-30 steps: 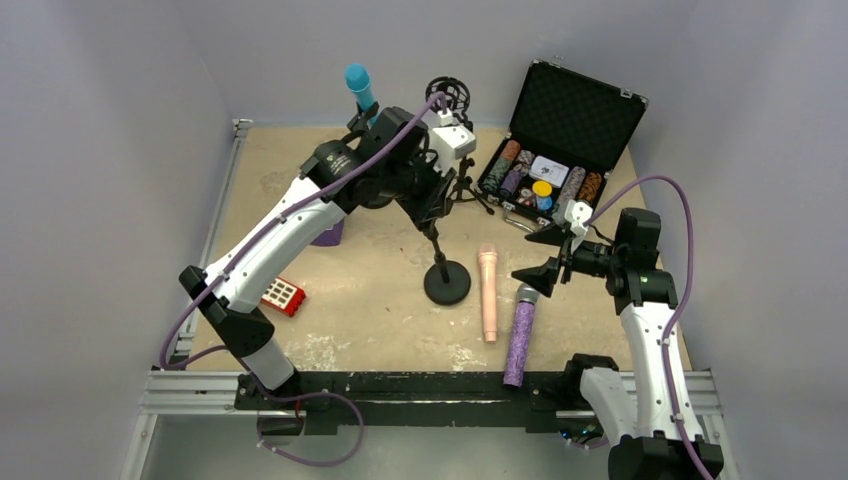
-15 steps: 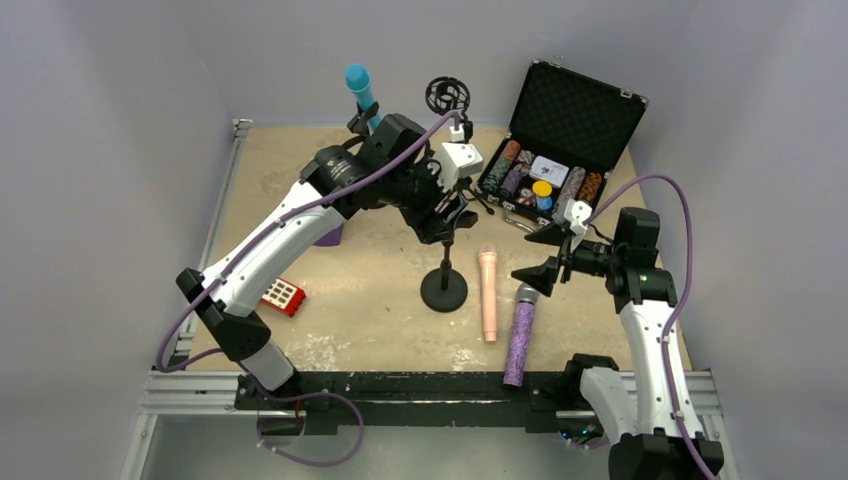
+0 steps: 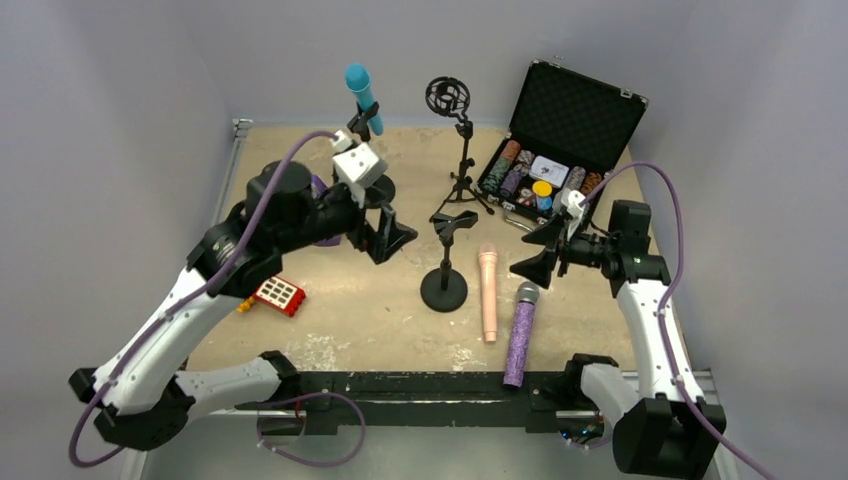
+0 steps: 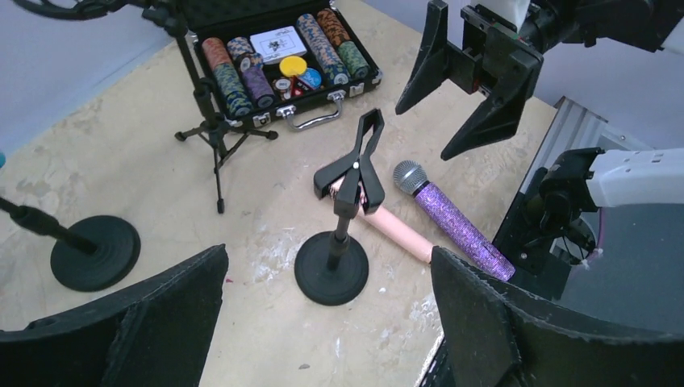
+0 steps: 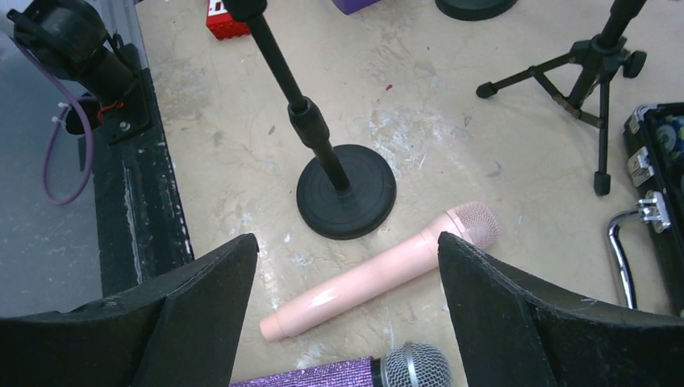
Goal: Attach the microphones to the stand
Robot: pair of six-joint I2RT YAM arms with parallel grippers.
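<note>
Counting mics, one of three looks mounted: the blue mic [image 3: 358, 85] stands clipped in the rear stand [image 4: 95, 251], beyond the left gripper [image 3: 392, 240], whose jaws gape wide with nothing between them; the right gripper [image 3: 540, 252] is likewise spread and empty; just below it the pink mic [image 5: 379, 274] and purple mic [image 3: 520, 338] lie flat on the table [image 3: 340, 320]; between both grippers the centre stand [image 4: 332, 266] shows a bare clip [image 4: 355, 165]; two mics seem left to mount.
</note>
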